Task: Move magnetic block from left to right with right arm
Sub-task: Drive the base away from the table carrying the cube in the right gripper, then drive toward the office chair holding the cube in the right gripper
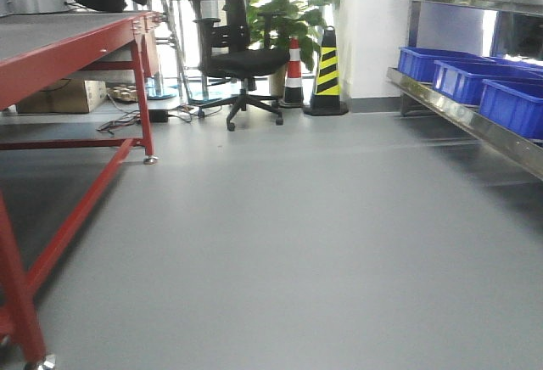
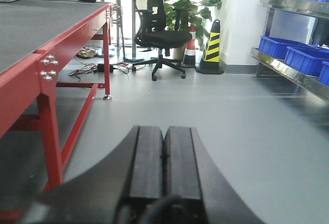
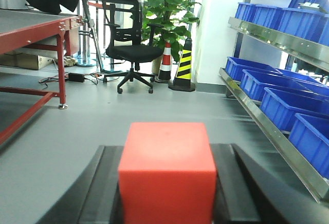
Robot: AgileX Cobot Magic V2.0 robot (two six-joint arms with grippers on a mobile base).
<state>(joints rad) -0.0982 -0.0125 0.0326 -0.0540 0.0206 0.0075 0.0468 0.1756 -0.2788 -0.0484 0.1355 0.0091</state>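
right gripper [image 3: 168,150] clamps the magnetic block [image 3: 167,178] between its two fingers | left gripper [image 2: 164,129] has fingers pressed flat together | red table [image 3: 31,30] at left, office chair [image 3: 131,49] ahead

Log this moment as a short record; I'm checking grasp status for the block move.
block: red cube, between the right gripper's fingers
right gripper: shut on block
left gripper: shut, holding nothing
front view: neither arm nor block visible
surroundings: red table, office chair, blue bins on shelf, grey floor
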